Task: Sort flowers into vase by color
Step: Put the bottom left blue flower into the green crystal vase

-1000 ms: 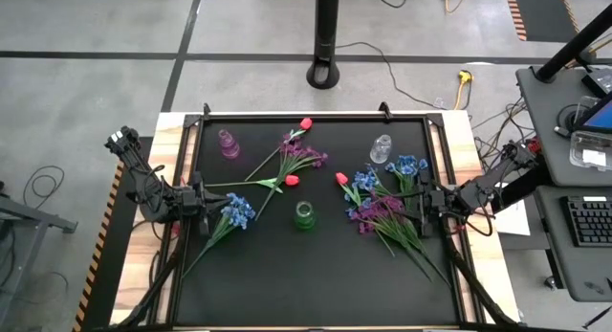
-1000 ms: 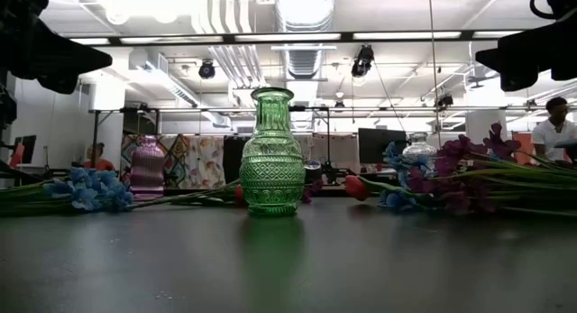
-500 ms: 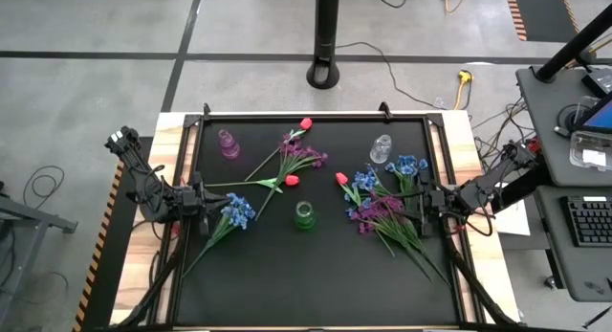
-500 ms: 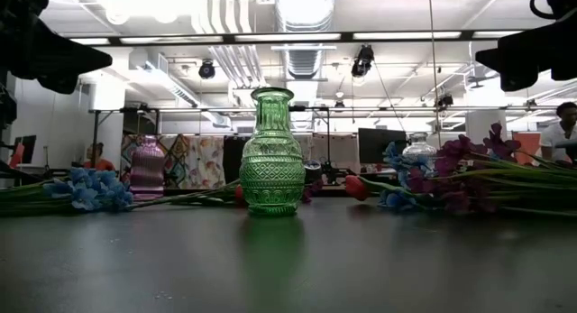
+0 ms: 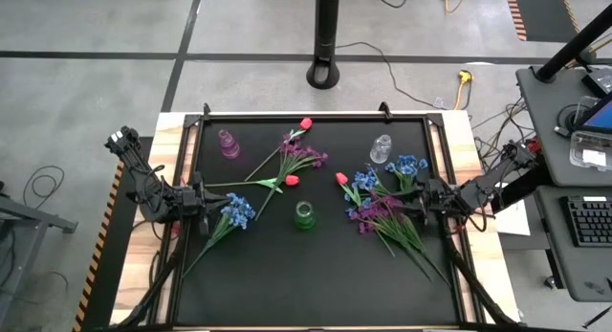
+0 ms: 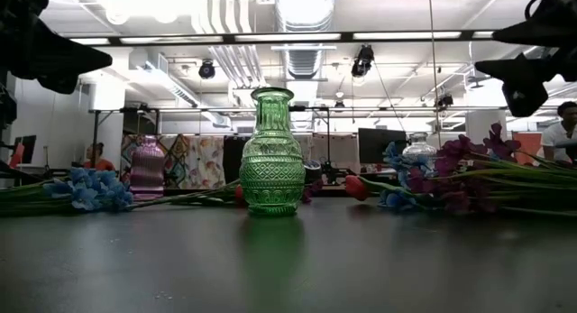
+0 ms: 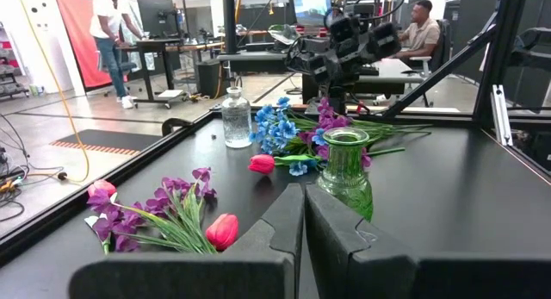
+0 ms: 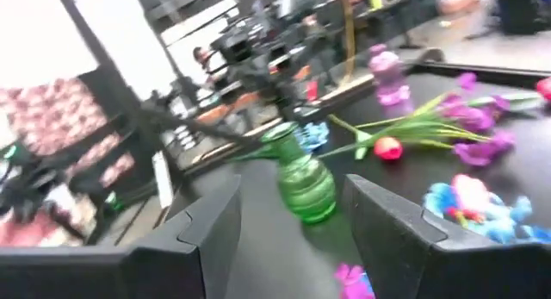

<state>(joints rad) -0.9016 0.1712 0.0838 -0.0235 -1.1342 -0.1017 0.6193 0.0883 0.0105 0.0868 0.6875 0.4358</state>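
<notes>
Sorting has not visibly begun. From the left: the left tool (image 5: 198,200) waits at the worktop (image 5: 287,284) edge, fingers pressed together and holding nothing, beside a blue flower spray (image 5: 236,210). The purple vase (image 5: 229,143), green vase (image 5: 304,215) and clear vase (image 5: 381,149) appear to hold no stems. Purple and red flowers (image 5: 296,160) lie loose mid-worktop; a mixed heap (image 5: 382,206) lies at the right. The right tool (image 5: 423,200) hangs just over that heap, partly spread and empty. How many stems the heap holds cannot be made out.
</notes>
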